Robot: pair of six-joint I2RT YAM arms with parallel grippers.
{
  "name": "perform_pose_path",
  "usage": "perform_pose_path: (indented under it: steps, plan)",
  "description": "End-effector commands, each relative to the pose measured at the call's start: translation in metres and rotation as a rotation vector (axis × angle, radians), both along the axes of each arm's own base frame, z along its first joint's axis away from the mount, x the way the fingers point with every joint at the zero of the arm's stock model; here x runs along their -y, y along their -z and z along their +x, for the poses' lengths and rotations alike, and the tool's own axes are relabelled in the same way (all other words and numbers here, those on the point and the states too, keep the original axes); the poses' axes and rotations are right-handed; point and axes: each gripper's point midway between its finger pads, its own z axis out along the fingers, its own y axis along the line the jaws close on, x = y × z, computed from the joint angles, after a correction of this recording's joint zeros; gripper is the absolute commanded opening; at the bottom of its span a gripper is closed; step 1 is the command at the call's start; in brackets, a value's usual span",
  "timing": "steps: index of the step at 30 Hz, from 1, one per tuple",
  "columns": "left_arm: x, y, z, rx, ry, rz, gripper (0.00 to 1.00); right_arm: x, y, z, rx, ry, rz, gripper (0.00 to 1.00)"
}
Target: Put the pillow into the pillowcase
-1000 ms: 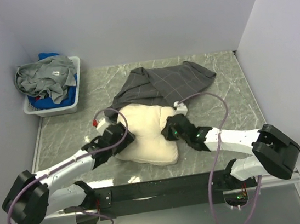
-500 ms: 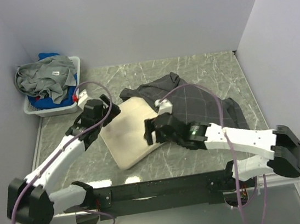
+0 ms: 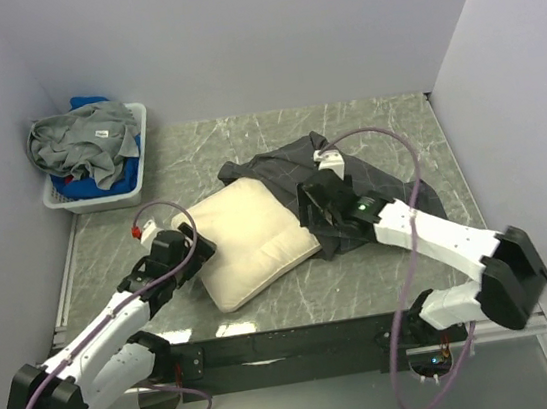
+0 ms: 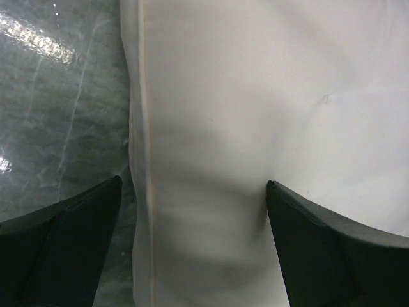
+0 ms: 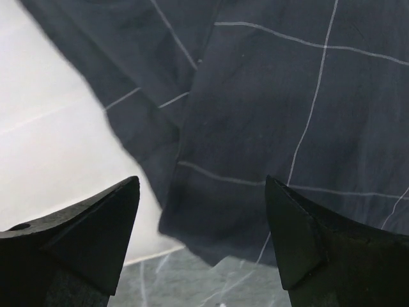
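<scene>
1. At the far left, in the back corner, a white basket (image 3: 92,201) of clothes stands well apart from the work. You can ignore it.
2. Your left gripper (image 3: 187,248) sits at the near-left edge of the pillow (image 3: 253,237). Its jaws are spread wide and hold nothing. In the left wrist view the pillow's seam runs up between the two fingers, so the claw looks placed to pinch or push that edge.
3. The pillow lies flat on the table (image 3: 365,283), nearly all of it bare. Only its far-right side meets the pillowcase (image 3: 382,185), where dark cloth laps over the cream. Count it as not yet inside.
4. Your right gripper (image 3: 322,203) hangs over the pillowcase just beside the pillow. Its jaws are apart and empty, and the cloth's edge lies beneath them. It is likely there to take that hem.
5. The pillowcase lies rumpled behind and to the right of the pillow. You cannot tell from here where its mouth is, so find it before you close.
</scene>
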Motion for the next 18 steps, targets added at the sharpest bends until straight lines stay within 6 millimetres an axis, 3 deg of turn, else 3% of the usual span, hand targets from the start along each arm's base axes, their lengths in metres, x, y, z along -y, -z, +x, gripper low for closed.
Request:
perform_pose_path:
  steps: [1,3,6,7,12,15,16,18]
  plan:
    - [0.021,0.005,0.004,0.007,0.058,-0.087,0.99,0.016,0.000,0.027,0.003,0.088,-0.101,0.84]
    - [0.024,0.008,0.004,0.008,0.070,-0.093,0.99,0.020,0.001,0.033,0.002,0.102,-0.110,0.83]
    - [0.022,0.016,0.003,-0.011,0.065,-0.079,0.98,0.028,-0.002,0.033,0.003,0.136,-0.137,0.63]
    - [0.021,0.017,0.003,-0.016,0.064,-0.073,0.95,0.032,-0.008,0.032,0.014,0.146,-0.136,0.50]
    - [0.019,0.018,0.003,-0.014,0.062,-0.061,0.83,0.044,-0.033,0.023,0.043,0.151,-0.112,0.19]
    - [0.022,0.014,0.006,-0.004,0.076,-0.064,0.59,0.058,-0.041,0.031,0.054,0.181,-0.133,0.04]
    - [0.023,0.015,0.006,-0.007,0.082,-0.060,0.42,0.077,-0.043,0.042,0.059,0.233,-0.138,0.00]
    - [0.025,0.012,0.009,0.000,0.092,-0.056,0.28,0.099,-0.058,0.066,0.083,0.292,-0.178,0.00]
